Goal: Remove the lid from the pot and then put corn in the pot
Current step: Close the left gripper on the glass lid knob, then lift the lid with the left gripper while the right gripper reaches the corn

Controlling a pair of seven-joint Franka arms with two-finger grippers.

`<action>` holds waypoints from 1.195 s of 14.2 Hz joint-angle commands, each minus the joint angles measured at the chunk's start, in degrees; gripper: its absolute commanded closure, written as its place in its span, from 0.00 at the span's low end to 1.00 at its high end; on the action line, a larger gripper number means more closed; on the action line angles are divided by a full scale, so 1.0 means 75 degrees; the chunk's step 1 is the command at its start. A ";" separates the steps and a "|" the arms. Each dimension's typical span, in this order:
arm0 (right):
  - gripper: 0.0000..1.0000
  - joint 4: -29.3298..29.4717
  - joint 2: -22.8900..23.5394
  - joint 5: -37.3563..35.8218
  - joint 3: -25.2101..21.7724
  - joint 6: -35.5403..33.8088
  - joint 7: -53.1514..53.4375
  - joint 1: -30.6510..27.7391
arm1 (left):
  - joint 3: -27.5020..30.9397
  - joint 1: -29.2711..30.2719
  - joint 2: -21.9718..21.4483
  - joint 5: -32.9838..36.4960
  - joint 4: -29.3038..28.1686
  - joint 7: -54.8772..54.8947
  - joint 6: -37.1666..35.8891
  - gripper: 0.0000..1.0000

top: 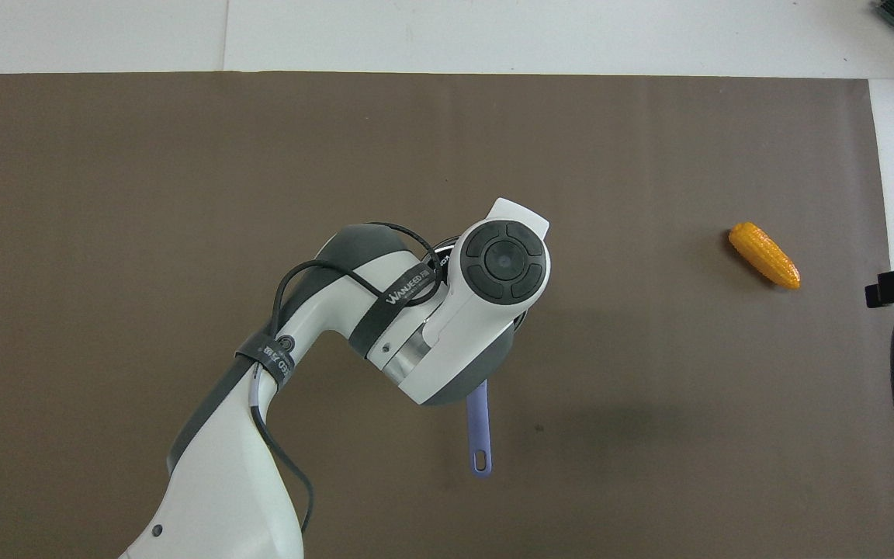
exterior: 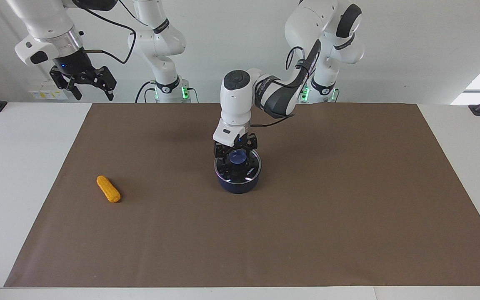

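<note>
Brown matting covers the tabletop (exterior: 348, 233). Facing view: the pot (exterior: 237, 182) sits at centre, the lid (exterior: 248, 171) on it. The left jaws (exterior: 236, 155) straddle the blue knob (exterior: 237, 156), spread and not yet gripping, poised for the lift. Corn (exterior: 108, 189) lies at nine o'clock from the pot. The right jaws (exterior: 86, 85) wait open at ten o'clock.

Overhead view: the left arm (top: 447, 318) hides the pot; its handle (top: 478, 427) points to six o'clock, and the corn (top: 764, 255) lies at three o'clock.
</note>
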 commanded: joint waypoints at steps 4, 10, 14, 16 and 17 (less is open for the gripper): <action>0.00 -0.0140 -0.0095 0.0044 0.0006 0.0097 0.0029 -0.0068 | 0.0108 -0.0113 0.0033 0.0170 0.0096 -0.0145 -0.0101 0.18; 0.00 -0.0140 -0.0095 0.0044 0.0006 0.0097 0.0029 -0.0068 | 0.0120 -0.0090 0.0021 0.0205 0.0073 -0.0145 -0.0113 0.68; 0.00 -0.0140 -0.0095 0.0044 0.0006 0.0097 0.0029 -0.0068 | 0.0120 -0.0067 -0.0037 0.0240 0.0085 -0.0133 -0.0206 0.79; 0.00 -0.0140 -0.0095 0.0044 -0.0005 0.0097 0.0029 -0.0068 | 0.0120 -0.0055 -0.0084 0.0252 0.0085 -0.0133 -0.0230 0.79; 0.00 -0.0140 -0.0095 0.0044 0.0006 0.0097 0.0029 -0.0068 | 0.0120 -0.0043 -0.0108 0.0252 0.0085 -0.0133 -0.0253 0.79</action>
